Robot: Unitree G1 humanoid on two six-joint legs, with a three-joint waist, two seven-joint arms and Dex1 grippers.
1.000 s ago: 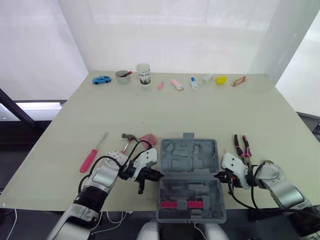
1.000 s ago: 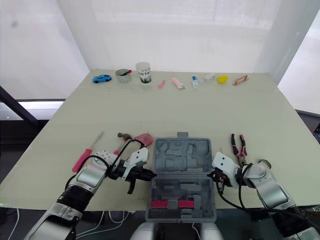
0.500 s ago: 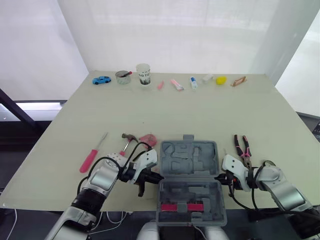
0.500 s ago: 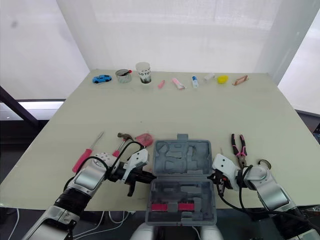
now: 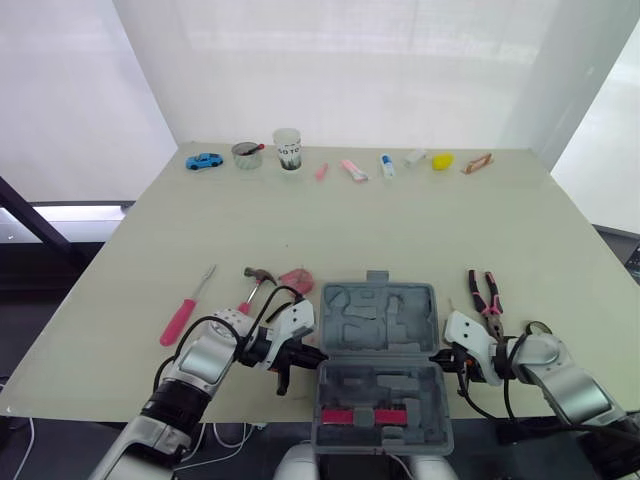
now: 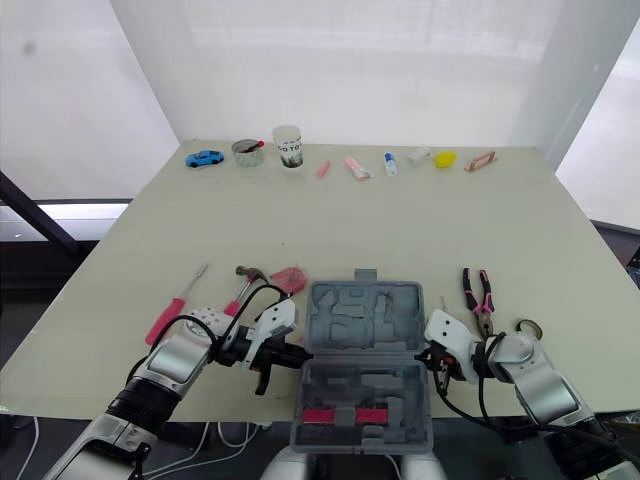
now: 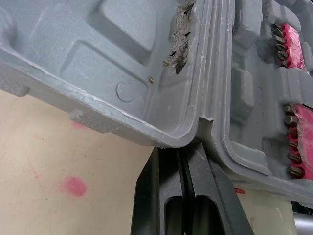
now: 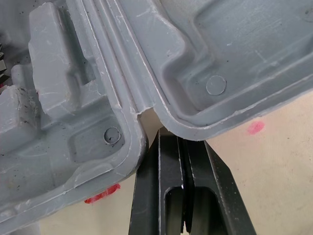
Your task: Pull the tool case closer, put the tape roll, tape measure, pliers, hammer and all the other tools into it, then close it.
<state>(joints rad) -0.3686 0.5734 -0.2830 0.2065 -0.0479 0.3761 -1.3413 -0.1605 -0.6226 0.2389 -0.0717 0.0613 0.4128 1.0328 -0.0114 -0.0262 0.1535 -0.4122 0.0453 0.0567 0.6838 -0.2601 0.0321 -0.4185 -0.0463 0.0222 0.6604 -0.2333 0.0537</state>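
Grey tool case (image 5: 378,318); pink-handled screwdriver (image 5: 179,321); blue toy car (image 5: 204,160).

A bare test lab: plain table (image 5: 400,220) ringed by white curtains (image 5: 350,70)

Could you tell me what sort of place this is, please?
Probably a robot test lab: a plain table before white screens, an open tool case with hammer and pliers laid beside it, and a staged row of odd items, such as a toy car and cup, along the far edge.
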